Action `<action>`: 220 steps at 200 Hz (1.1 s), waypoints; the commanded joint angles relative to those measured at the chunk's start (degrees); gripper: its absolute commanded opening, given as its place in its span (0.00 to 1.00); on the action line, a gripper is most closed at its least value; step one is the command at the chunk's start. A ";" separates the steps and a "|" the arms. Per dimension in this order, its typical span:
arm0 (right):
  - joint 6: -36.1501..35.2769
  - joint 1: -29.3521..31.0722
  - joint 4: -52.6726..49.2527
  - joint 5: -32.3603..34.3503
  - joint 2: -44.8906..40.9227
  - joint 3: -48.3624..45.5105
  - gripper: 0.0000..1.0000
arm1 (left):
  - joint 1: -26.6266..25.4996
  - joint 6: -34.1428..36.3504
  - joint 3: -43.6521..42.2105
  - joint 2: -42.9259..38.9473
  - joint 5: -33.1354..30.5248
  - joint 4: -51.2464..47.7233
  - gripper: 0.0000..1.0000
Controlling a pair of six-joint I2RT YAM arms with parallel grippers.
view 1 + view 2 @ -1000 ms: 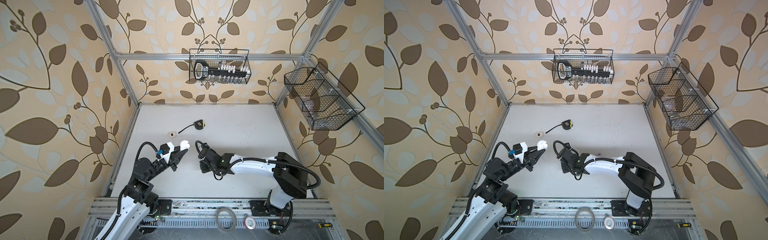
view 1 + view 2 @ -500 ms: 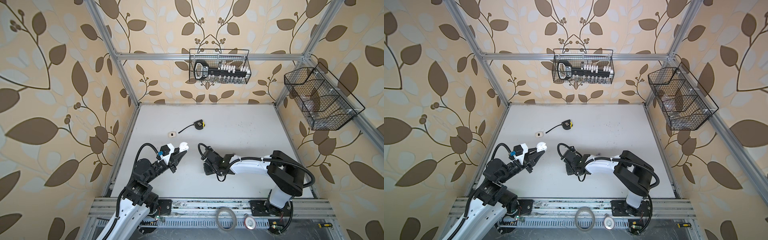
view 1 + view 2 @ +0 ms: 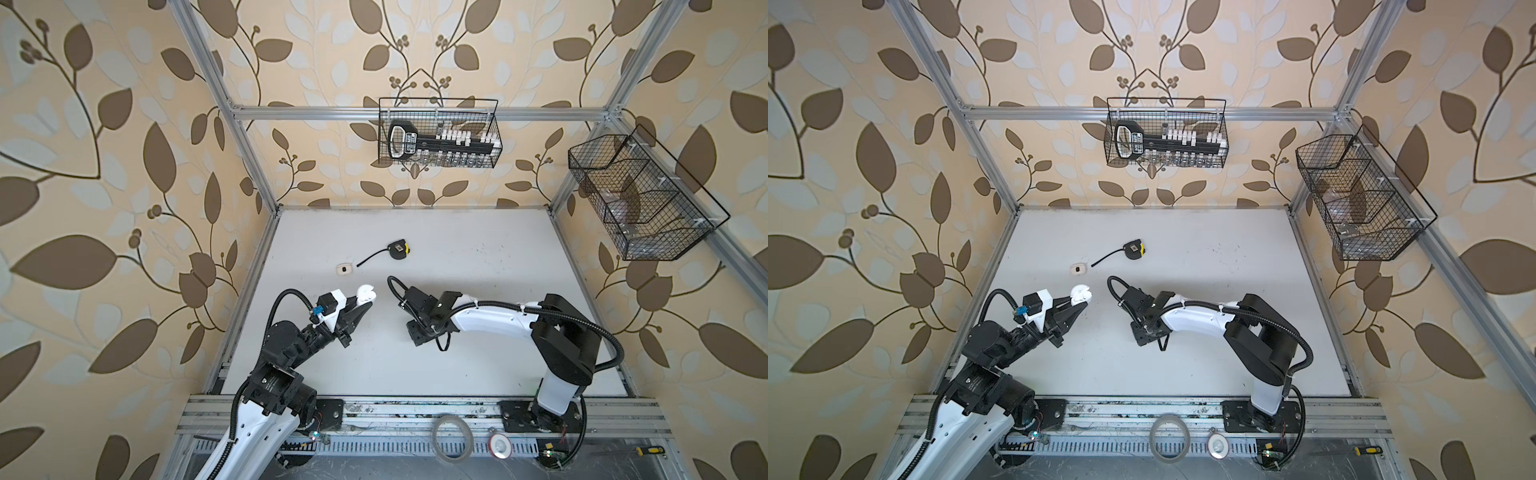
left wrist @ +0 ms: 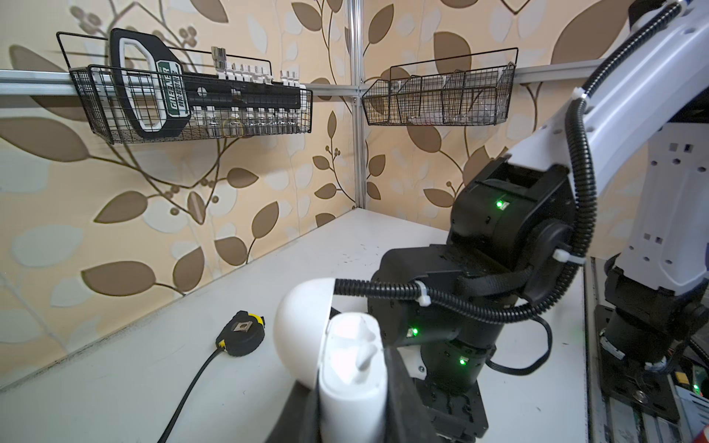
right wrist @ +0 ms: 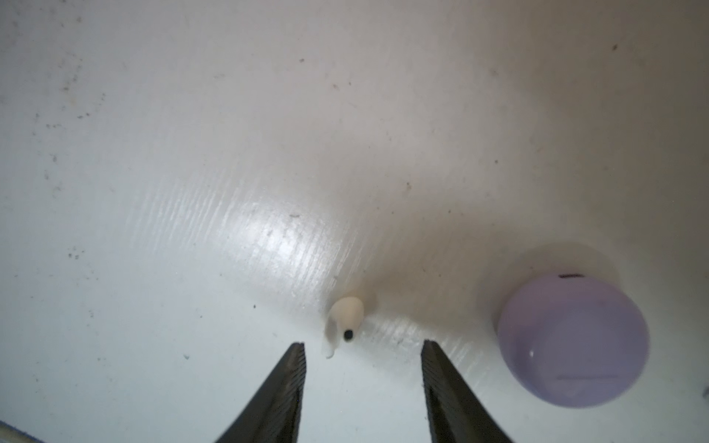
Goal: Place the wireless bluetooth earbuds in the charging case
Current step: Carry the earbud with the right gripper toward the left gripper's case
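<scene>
The white table [image 3: 478, 257] is filling the middle of both top views, with 2 arms working low in the frame. At lower left of centre, the left gripper [image 3: 360, 306] is clamping a white charging case [image 3: 367, 293] with its lid hinged back (in the left wrist view a white earbud [image 4: 360, 347] seems to be sitting in 1 pocket, how deep I cannot tell). The right gripper [image 5: 362, 345] is pointing down at the table, jaws standing apart, nothing between them. A lavender case [image 5: 571, 341] is lying at the lower right of the right wrist view, clear of the fingers. Smallest of all, a cream earbud [image 5: 347, 320] is lying on the table just ahead of the fingertips [image 5: 297, 356], nearer the finger on the left of that frame. My read: the pick-up of this bud is the step in hand. The next move is calling for a small shift to straddle it, a soft close, then a carry to the open case.
</scene>
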 commanded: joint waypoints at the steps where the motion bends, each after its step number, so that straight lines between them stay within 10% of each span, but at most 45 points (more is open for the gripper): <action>1: -3.72 -0.01 -6.77 -1.62 1.93 2.94 0.51 | 0.18 0.97 2.07 -0.59 -0.74 0.64 0.00; 220: -2.96 0.37 -2.44 -5.21 8.40 5.41 0.26 | 0.18 0.79 2.06 -1.05 -0.33 0.29 0.00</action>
